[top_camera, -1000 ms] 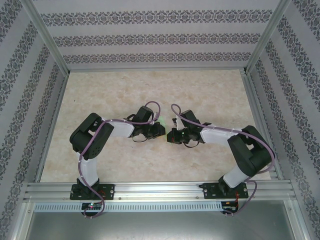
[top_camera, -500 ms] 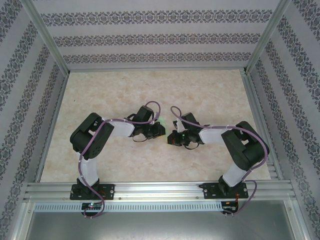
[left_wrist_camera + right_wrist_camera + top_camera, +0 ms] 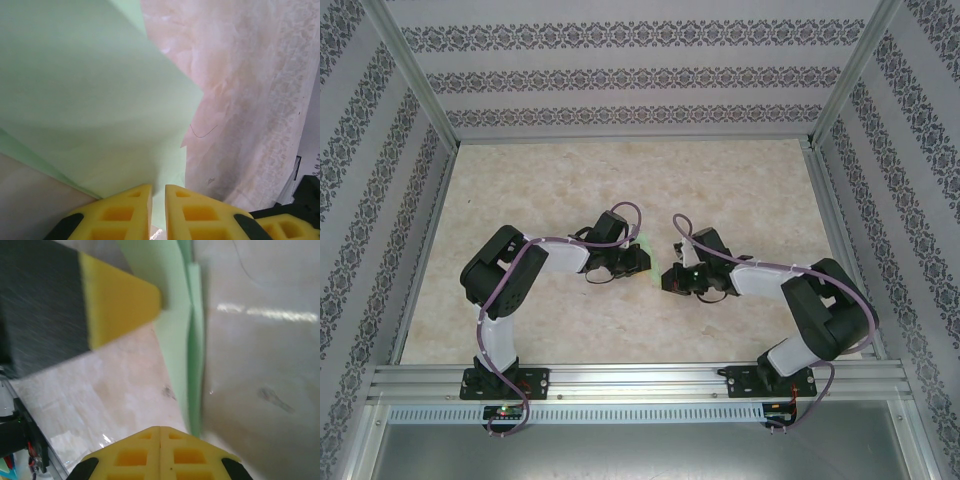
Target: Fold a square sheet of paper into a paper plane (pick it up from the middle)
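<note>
Near the middle of the table (image 3: 740, 180), well away from every edge, the green paper (image 3: 90, 90) is not held by your left gripper (image 3: 158, 197), its pads slightly apart over the paper's border; your right gripper (image 3: 160, 442) has its pads pressed together, no paper visible between them; expect the paper to be very light, limp and easy to crease wrongly, so take it gently at the folded spine; the right wrist view shows stacked fold layers, the left wrist view one broad flap.

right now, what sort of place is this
Probably a robot test cell: a metal frame boxes in the marble-look table, patterned wallpaper panels stand as walls, and two robot arms are bolted to a rail at its near edge.
</note>
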